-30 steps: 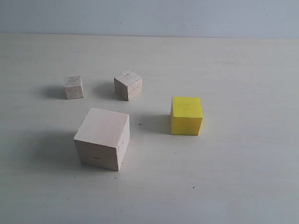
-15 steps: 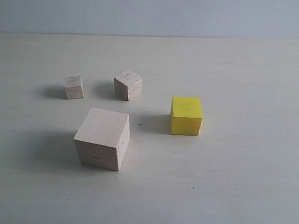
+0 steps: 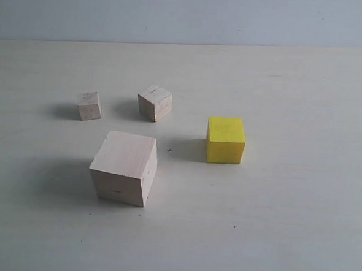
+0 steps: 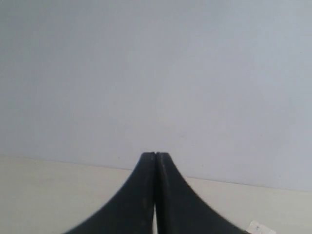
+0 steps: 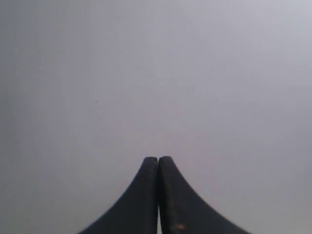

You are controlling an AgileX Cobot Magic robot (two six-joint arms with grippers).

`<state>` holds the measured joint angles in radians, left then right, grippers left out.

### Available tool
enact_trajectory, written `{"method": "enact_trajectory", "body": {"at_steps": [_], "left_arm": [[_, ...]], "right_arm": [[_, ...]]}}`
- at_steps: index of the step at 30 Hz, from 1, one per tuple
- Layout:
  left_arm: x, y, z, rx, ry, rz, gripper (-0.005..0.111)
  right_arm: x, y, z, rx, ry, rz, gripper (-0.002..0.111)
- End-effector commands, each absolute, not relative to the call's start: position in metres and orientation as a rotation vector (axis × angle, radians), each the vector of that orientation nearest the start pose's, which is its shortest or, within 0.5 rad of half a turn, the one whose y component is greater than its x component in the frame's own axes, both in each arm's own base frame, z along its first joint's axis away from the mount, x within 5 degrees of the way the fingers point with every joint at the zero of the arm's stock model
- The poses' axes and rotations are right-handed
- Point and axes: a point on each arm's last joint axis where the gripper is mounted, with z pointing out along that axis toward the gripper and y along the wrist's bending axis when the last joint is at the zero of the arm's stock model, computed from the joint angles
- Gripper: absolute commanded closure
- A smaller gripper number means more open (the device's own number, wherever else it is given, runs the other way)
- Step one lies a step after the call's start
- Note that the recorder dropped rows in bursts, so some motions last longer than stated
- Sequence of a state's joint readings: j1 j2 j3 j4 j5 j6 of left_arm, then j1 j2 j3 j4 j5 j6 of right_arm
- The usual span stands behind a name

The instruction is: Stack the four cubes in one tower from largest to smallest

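Note:
Four cubes sit apart on the pale table point(image 3: 286, 228) in the exterior view, none on another. The large pale wood cube point(image 3: 124, 167) is nearest the front, left of centre. To its right and a little further back sits the yellow cube point(image 3: 225, 139). Behind them lie two small pale wood cubes, one point(image 3: 155, 102) near the middle and a slightly smaller one point(image 3: 89, 105) to its left. Neither arm shows in the exterior view. My left gripper point(image 4: 155, 155) is shut on nothing, its dark fingers pressed together. My right gripper point(image 5: 158, 159) is likewise shut and empty. No cube shows in the right wrist view.
A plain grey-blue wall point(image 3: 188, 16) stands behind the table's far edge. The left wrist view shows a strip of table point(image 4: 44, 195) under that wall, with the top of a pale wood cube point(image 4: 257, 227) at the frame's edge.

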<state>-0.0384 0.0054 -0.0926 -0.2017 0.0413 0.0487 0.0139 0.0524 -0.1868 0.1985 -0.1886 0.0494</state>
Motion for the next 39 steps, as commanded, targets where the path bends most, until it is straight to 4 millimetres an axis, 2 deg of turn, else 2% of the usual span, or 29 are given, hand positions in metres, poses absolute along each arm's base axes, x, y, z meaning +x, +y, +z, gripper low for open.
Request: {"method": "enact_trajectory", "body": {"at_steps": [1,5,8,10,12,18,21,26,32,39], "left_arm": [[0.051,-0.005,0.257,-0.07,1.507,-0.199,0.107],[0.065,-0.008,0.283,-0.036,1.605,-0.187,0.107],[0.089,-0.016,0.306,0.036,1.739,-0.239,0.107],[0.107,-0.028,0.314,0.199,1.827,-0.263,0.107],[0.124,-0.044,0.318,0.369,1.894,-0.359,0.107],[0.155,-0.079,0.307,0.617,2.055,-0.673,0.107],[0.165,-0.086,0.297,0.614,2.123,-0.77,0.107],[0.177,-0.087,0.286,0.587,2.177,-0.773,0.107],[0.18,-0.088,0.283,0.559,2.187,-0.793,0.107],[0.179,-0.091,0.279,0.554,2.238,-0.862,0.107]], "right_arm": [[0.056,0.001,0.301,0.164,1.348,0.232,0.108],[0.074,0.006,0.316,0.128,1.438,0.279,0.108],[0.093,0.017,0.328,0.031,1.539,0.32,0.108],[0.11,0.029,0.326,-0.066,1.666,0.344,0.108],[0.122,0.044,0.321,-0.171,1.781,0.383,0.108],[0.135,0.073,0.303,-0.366,1.978,0.444,0.108],[0.136,0.081,0.289,-0.442,2.1,0.448,0.108],[0.132,0.088,0.273,-0.44,2.298,0.532,0.108],[0.132,0.092,0.272,-0.387,2.314,0.596,0.108],[0.14,0.092,0.28,-0.324,2.211,0.602,0.108]]}}
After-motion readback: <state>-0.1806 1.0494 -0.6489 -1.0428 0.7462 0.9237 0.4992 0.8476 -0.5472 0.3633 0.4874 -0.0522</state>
